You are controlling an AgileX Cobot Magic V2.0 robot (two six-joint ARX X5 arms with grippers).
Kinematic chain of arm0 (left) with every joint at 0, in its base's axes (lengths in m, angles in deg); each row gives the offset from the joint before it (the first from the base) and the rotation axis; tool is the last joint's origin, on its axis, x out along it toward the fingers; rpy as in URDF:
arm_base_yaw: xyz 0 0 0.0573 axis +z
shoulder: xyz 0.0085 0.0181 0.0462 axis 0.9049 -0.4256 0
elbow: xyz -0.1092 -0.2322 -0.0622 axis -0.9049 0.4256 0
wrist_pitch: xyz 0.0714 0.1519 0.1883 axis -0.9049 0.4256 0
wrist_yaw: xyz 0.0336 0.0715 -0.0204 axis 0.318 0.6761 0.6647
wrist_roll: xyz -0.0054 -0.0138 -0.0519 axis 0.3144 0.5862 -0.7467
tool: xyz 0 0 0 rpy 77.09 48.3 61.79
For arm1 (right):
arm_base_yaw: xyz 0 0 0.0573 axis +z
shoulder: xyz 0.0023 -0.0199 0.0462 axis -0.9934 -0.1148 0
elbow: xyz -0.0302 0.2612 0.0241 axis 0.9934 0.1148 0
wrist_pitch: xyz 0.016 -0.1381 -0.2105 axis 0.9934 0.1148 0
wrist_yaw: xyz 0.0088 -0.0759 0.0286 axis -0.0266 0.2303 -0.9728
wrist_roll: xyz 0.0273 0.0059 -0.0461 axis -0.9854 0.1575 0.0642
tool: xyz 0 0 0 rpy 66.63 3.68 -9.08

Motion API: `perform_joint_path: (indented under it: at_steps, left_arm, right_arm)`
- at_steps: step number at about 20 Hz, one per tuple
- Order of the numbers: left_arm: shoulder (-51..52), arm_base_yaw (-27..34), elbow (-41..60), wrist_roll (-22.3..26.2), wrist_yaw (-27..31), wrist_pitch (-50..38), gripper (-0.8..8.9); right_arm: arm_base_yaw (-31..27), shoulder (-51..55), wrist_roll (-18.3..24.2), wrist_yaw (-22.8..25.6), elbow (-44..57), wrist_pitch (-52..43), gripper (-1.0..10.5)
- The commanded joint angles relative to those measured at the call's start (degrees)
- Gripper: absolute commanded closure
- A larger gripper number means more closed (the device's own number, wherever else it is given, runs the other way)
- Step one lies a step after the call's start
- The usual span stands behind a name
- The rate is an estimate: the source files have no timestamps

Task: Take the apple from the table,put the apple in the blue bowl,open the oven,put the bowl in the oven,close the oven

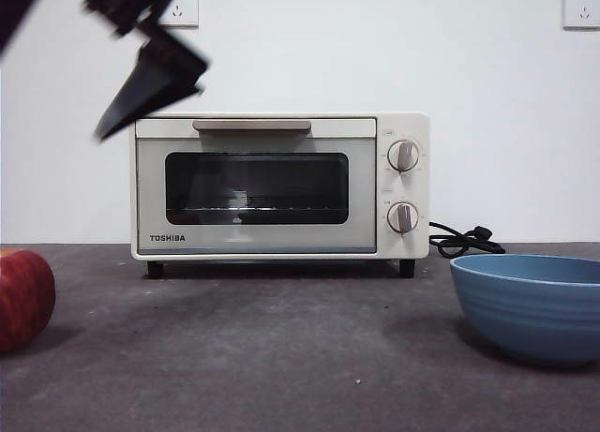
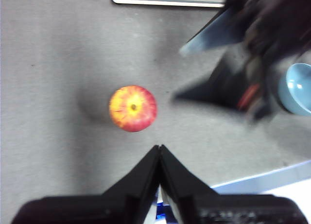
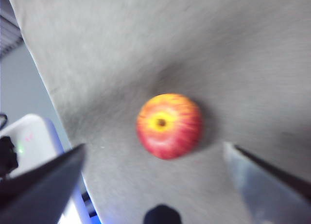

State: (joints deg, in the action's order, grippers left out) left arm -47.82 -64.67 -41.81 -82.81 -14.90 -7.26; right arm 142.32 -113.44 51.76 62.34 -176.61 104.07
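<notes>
- Apple sits alone on table, well apart from blue bowl.
- Right gripper overhead, jaws spread wide; left gripper pressed together, waiting.
- Advice: centre, descend straight, close below widest part.

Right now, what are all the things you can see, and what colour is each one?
apple: one, red with yellow streaks, on the table at the front view's left edge
blue bowl: one, medium blue, on the table at the front view's right, empty as far as shown
oven: one, cream-white, door shut, at the back of the table
cord: one, black, beside the oven
table: one, dark grey-brown
wall sockets: two, white, on the wall
right tool: one, black, open, above the apple
left tool: one, black, shut, near the apple
</notes>
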Motion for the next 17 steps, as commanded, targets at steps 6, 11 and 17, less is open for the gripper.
perform_joint_path:
  at_steps: [6, 11, 17]
  left_arm:
    - [0.17, -0.07, -0.09, 0.44, 3.63, -0.22, 8.19]
    - [0.17, -0.07, -0.09, 0.44, 3.41, -0.2, 8.19]
    - [0.17, -0.07, -0.09, 0.44, 3.43, -0.22, 8.19]
  right_arm:
    - [3.32, -10.49, 0.5, 7.91, -0.48, -5.25, 2.2]
    - [3.39, -12.68, 0.52, 7.93, -0.48, -7.26, 2.2]
    - [4.0, -14.29, 0.46, 7.45, -0.48, -7.21, 3.2]
